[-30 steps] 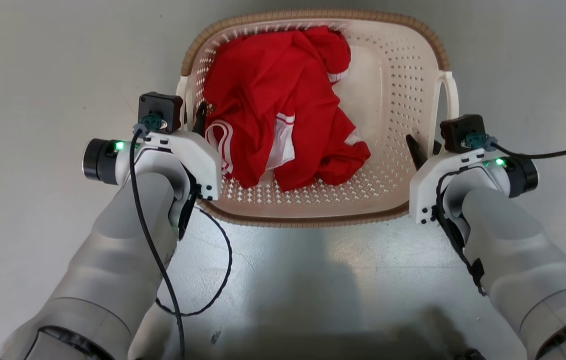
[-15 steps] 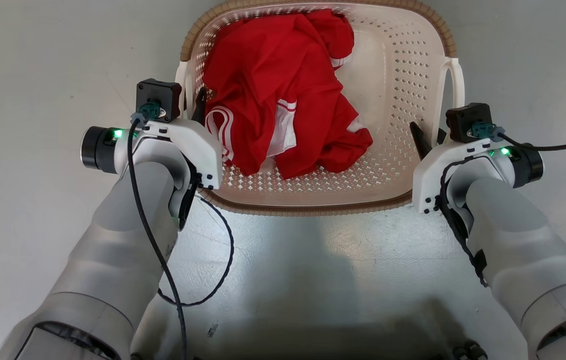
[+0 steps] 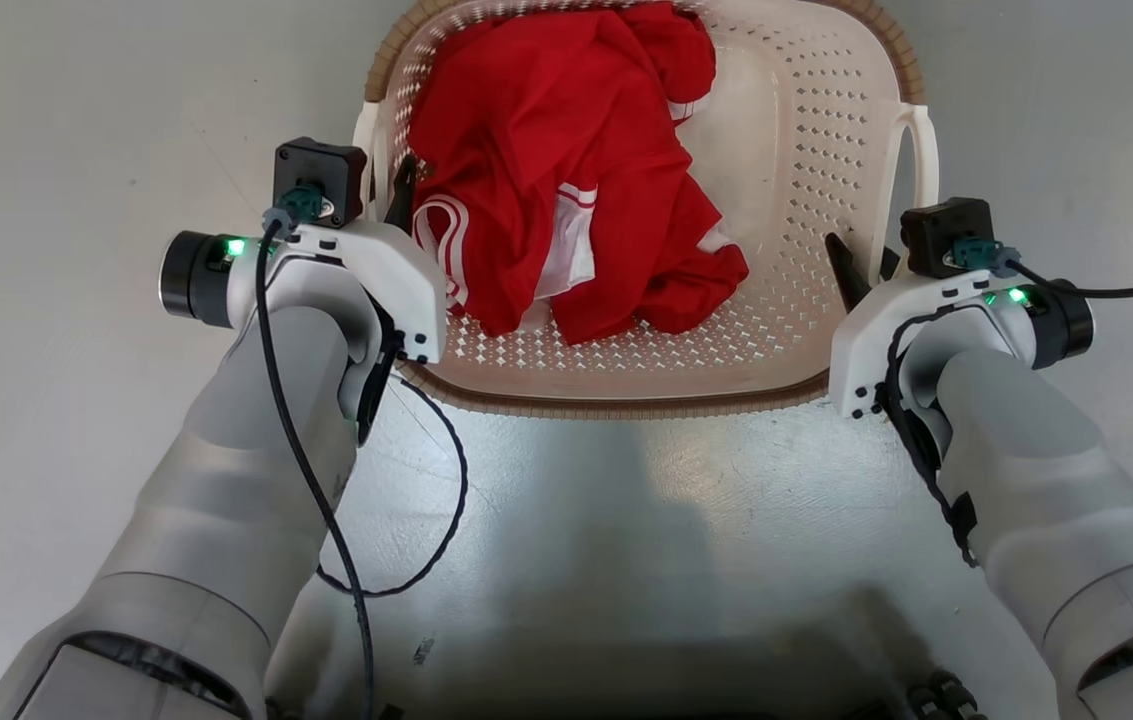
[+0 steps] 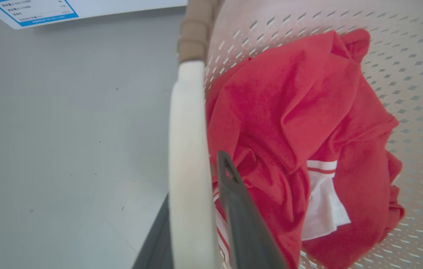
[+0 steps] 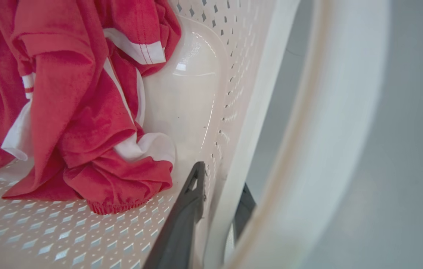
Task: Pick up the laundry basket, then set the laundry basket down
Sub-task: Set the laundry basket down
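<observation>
Laundry basket [image 3: 806,150] sits upper centre of head frame, red garment [image 3: 546,150] inside. My left gripper [image 3: 388,205] and right gripper [image 3: 866,268] are each clamped narrow on its left and right sides.

**Floor** [image 3: 56,420]: pale grey, smooth, one unbroken surface from left to right and near to far.
**Glossy patch** [image 3: 626,480]: near middle of the floor, lighter and reflective, crossed by faint hairline scratches.
**Shadow** [image 3: 626,640]: broad, dark and soft-edged, along the near edge.
**Specks** [image 4: 117,89]: small, dark, scattered over the left floor.
**White panel** [image 4: 121,4]: far left, lower edge casting a thin shade.
**Label** [image 4: 28,9]: blue-bordered print on the panel; the text is too small to read.
</observation>
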